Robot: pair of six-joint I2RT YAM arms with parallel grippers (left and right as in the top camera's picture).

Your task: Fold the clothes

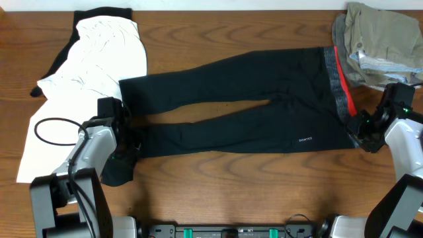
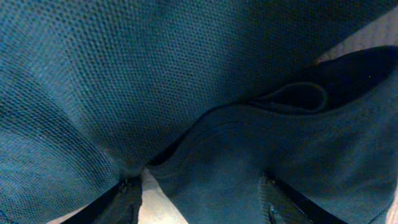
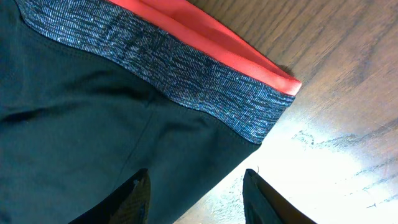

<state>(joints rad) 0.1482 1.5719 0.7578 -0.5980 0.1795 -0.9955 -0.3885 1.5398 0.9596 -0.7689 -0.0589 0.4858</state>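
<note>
The black pants [image 1: 251, 99] lie flat across the table, grey and red-orange waistband [image 1: 338, 82] at the right, legs running left, with a small white logo [image 1: 305, 139] on the near leg. My left gripper [image 1: 127, 135] sits at the near leg's cuff; in the left wrist view its jaws [image 2: 200, 200] stand open and apart, with dark fabric [image 2: 205, 74] filling the space between and ahead of them. My right gripper [image 1: 363, 131] hovers at the waistband's near corner [image 3: 273, 102]. It [image 3: 196, 196] is open, one finger over the fabric and the other over bare wood.
A large white garment [image 1: 99, 59] lies at the back left on something black, just beyond the pant cuffs. Khaki-beige garments [image 1: 380, 39] are heaped at the back right next to the waistband. A black cable loop [image 1: 56, 129] lies by the left arm.
</note>
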